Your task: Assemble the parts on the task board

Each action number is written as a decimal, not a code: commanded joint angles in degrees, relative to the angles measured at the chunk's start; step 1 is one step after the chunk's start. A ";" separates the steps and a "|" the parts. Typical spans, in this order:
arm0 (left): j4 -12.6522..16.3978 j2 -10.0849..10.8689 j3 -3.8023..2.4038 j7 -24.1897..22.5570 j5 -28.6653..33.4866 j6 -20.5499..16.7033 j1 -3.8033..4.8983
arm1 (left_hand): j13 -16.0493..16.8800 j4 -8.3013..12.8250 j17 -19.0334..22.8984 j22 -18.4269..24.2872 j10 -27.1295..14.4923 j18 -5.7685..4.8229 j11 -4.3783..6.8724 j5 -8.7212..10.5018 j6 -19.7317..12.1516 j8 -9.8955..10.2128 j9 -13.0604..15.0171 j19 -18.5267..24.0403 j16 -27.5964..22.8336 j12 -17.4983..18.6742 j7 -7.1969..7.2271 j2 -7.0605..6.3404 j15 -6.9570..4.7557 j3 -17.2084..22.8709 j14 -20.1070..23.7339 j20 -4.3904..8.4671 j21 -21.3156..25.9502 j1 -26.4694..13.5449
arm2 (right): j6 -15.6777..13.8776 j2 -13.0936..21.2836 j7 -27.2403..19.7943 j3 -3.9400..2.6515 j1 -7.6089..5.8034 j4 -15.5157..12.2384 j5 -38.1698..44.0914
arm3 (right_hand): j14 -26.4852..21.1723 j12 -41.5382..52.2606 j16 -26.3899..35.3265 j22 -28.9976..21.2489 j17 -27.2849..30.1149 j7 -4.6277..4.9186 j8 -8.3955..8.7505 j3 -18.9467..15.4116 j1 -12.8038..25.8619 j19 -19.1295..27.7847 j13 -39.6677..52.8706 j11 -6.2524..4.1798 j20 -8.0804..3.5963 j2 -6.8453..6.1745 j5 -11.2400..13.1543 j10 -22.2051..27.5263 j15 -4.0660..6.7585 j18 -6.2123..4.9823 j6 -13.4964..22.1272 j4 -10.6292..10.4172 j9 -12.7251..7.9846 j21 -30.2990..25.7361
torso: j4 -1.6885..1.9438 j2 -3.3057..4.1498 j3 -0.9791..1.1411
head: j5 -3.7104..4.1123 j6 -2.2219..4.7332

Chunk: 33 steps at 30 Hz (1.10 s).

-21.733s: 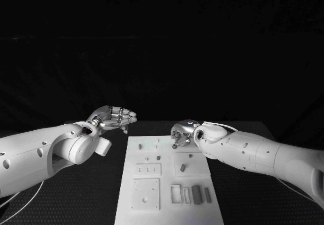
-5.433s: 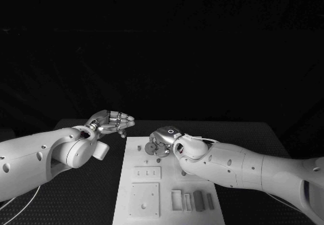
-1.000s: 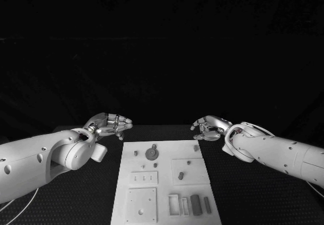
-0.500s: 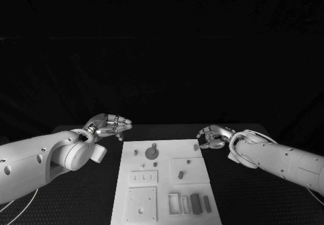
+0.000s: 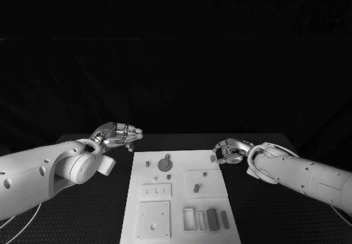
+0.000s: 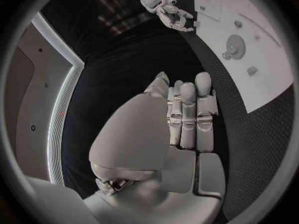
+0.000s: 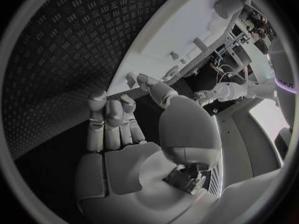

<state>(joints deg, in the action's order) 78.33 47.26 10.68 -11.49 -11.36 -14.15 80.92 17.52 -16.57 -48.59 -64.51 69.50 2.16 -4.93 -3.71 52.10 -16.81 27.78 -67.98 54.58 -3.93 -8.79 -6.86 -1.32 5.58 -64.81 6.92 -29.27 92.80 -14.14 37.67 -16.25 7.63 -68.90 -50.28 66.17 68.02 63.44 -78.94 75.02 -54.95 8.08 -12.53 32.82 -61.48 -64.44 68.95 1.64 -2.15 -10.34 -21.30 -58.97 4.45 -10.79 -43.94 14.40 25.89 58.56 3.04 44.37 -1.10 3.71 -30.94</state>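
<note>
Head view of the black textured table [image 5: 88, 213] with the white rectangular task board [image 5: 179, 175] lying lengthwise away from the robot, its long axis running from the near edge of the table toward the far edge. The small grey parts sit on the board in three groups: a round toothed gear [image 5: 166, 164] with short pegs beside it near the far end; a short upright peg [image 5: 196, 188] in a square recess toward the middle; and a row of slim rectangular bars [image 5: 212, 219] at the near right corner, their long axes parallel to the board's long sides. The right hand [image 5: 229, 152] hovers just off the board's far right corner, fingers curled inward around nothing that can be seen. The left hand [image 5: 117, 136] hangs beyond the far left corner, a little further from the board, fingers likewise curled with nothing in them. Judged from this layout, the left hand is the nearer to the gear and pegs, which lie inboard of it toward the board's centre line; the bars lie well apart from both hands, toward the robot.
</note>
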 commanded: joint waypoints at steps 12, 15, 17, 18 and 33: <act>0.10 -0.29 -0.03 -0.78 0.24 1.07 -0.01 | -0.06 0.02 0.09 -0.08 -0.60 4.13 -0.03 0.30 -0.07 0.25 0.12 -0.24 0.38 0.19 -0.20 -0.02 -0.12 0.30 0.19 0.23 0.27 -0.52 | 0.04 -1.52 -0.46 0.03 1.19 1.08 1.85 | -0.16 0.62 -0.40 1.10 -0.21 -0.36 -1.55 -0.41 -0.18 0.22 -0.12 -0.26 0.05 1.13 -0.18 0.24 0.23 -4.21 -1.18 0.43 0.65 0.30 | 0.06 -0.07 -0.04 | 0.18 -0.21; 0.15 -0.26 -0.03 -0.78 0.24 1.11 -0.01 | -0.06 0.02 0.09 -0.09 -0.60 4.13 -0.03 0.30 -0.07 0.25 0.12 -0.24 0.39 0.18 -0.20 -0.01 -0.12 0.30 0.19 0.23 0.28 -0.51 | -0.44 -1.83 -0.37 0.03 1.20 1.38 1.96 | -0.09 0.72 -0.49 1.10 -0.22 -0.44 -1.78 -0.42 -0.18 0.17 -0.16 -0.33 0.02 1.40 -0.19 0.16 0.30 -4.21 -1.40 0.45 0.74 0.39 | 0.03 -0.07 -0.01 | 0.08 -0.50; 0.21 -0.26 -0.03 -0.75 0.24 1.13 -0.01 | -0.05 0.02 0.10 -0.10 -0.60 4.13 -0.03 0.30 -0.07 0.25 0.13 -0.25 0.40 0.17 -0.21 0.00 -0.12 0.31 0.19 0.23 0.28 -0.51 | -0.69 -1.88 -0.17 0.03 1.20 1.51 2.14 | -0.04 0.78 -0.54 1.10 -0.22 -0.47 -1.91 -0.40 -0.23 0.12 -0.18 -0.37 0.00 1.58 -0.20 0.09 0.33 -4.21 -1.53 0.48 0.79 0.44 | 0.02 -0.02 -0.03 | 0.19 -0.35; 0.25 -0.25 -0.03 -0.76 0.24 1.14 -0.01 | -0.05 0.03 0.10 -0.10 -0.61 4.13 -0.03 0.30 -0.06 0.25 0.13 -0.25 0.40 0.17 -0.21 0.00 -0.12 0.31 0.19 0.23 0.28 -0.50 | -0.75 -2.00 -0.15 0.03 1.20 1.60 2.15 | -0.01 0.81 -0.57 1.10 -0.22 -0.49 -1.99 -0.41 -0.22 0.09 -0.20 -0.39 -0.01 1.67 -0.20 0.05 0.35 -4.21 -1.61 0.48 0.82 0.47 | 0.03 0.00 -0.04 | 0.20 -0.22; 0.38 -0.16 -0.03 -0.68 0.24 1.26 0.00 | -0.04 0.01 0.13 -0.14 -0.61 4.15 -0.04 0.30 -0.06 0.27 0.15 -0.28 0.45 0.14 -0.21 0.04 -0.11 0.31 0.18 0.21 0.30 -0.53 | -1.83 -2.68 0.07 0.03 1.21 2.11 2.30 | 0.50 1.34 -1.05 1.06 -0.21 -0.46 -4.28 -0.20 -0.02 -0.32 -0.59 -0.38 -0.33 3.76 -0.23 -0.59 0.37 -4.21 -4.97 0.45 1.75 1.00 | 0.02 -0.05 -0.02 | 0.06 -0.38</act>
<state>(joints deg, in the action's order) 78.51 47.13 10.68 -11.51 -11.36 -13.83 80.90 17.51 -16.57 -48.56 -64.59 69.29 2.14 -5.10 -3.71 52.09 -16.81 27.87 -68.10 54.80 -3.93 -8.77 -6.86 -1.32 5.58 -64.81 7.01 -29.27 92.80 -15.28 35.01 -16.14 7.65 -67.73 -48.25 67.91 68.29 64.50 -79.65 75.01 -55.13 6.12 -16.68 32.50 -61.42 -64.51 68.42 1.33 -2.20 -7.04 -21.30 -59.51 4.53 -11.04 -46.91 14.71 27.58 59.43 3.02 44.31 -1.14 3.72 -31.26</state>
